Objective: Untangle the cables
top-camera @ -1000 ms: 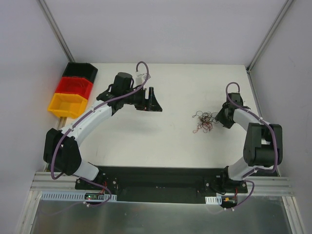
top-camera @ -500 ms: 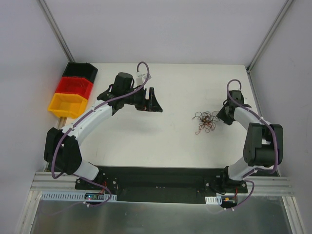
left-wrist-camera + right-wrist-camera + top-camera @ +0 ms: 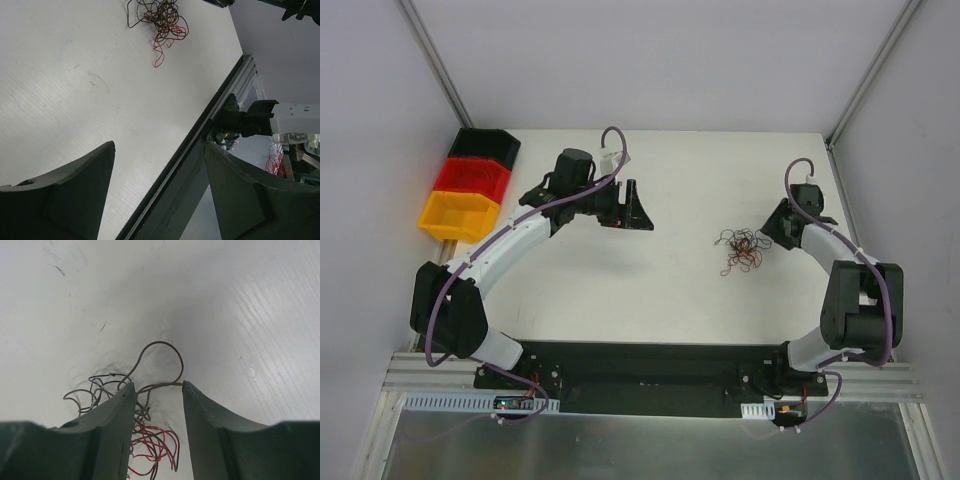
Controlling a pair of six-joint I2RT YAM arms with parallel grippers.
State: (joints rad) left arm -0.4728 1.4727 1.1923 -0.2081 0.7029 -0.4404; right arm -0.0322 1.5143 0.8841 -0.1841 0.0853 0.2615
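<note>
The cables (image 3: 740, 250) are a small tangle of thin brown, black and red wires lying on the white table right of centre. My right gripper (image 3: 769, 229) sits low at the tangle's right edge. In the right wrist view it (image 3: 157, 386) is open, with a brown loop (image 3: 161, 347) arching just beyond the fingertips and red and brown wires (image 3: 152, 445) lying between the two fingers. My left gripper (image 3: 636, 208) is open and empty, held above the table well left of the tangle. The left wrist view shows the cables (image 3: 159, 20) far ahead of its gripper (image 3: 159, 146).
Three stacked bins stand at the table's far left: black (image 3: 485, 146), red (image 3: 470, 178) and yellow (image 3: 455, 216). The black base rail (image 3: 640, 375) runs along the near edge. Grey walls close in the left, back and right.
My right wrist has shifted a little toward the far side of the table, staying at the tangle's right edge. The left arm has not moved.
</note>
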